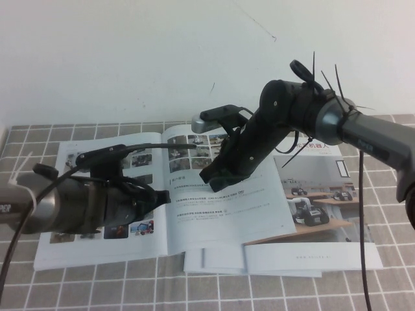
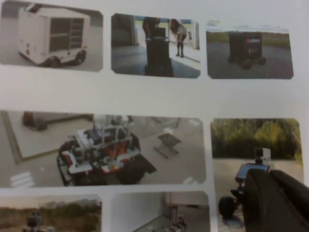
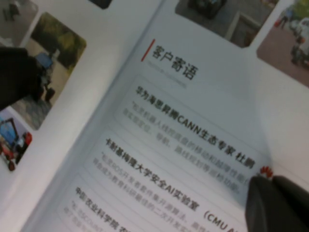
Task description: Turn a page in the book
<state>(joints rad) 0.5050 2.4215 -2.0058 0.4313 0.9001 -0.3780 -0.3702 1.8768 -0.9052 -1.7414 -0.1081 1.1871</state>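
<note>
Right gripper (image 1: pixel 209 173) sits low over the middle of the book (image 1: pixel 214 207), just at three o'clock of the spine, its fingers pinched fully together with nothing between them. In the right wrist view one dark fingertip (image 3: pixel 277 203) rests against the text leaf beside lines of bold Chinese print.

Left gripper (image 1: pixel 159 196) hovers at nine o'clock of the spine, over the photo-grid page (image 1: pixel 97 162); whether it is open or closed, cannot tell. The left wrist view shows a dark fingertip (image 2: pixel 275 200) right up against a rounded-corner photo of a wheeled machine outdoors.

The book lies open and flat, thin and glossy, white leaves with small rounded photos on one side and grey text blocks on the other. A second booklet (image 1: pixel 324 188) with a desk photo lies at three o'clock, partly tucked under the book's edge.

The table (image 1: pixel 389 285) wears a cloth of brownish squares with pale grout-like lines. A plain white wall (image 1: pixel 130 58) stands at twelve o'clock.
</note>
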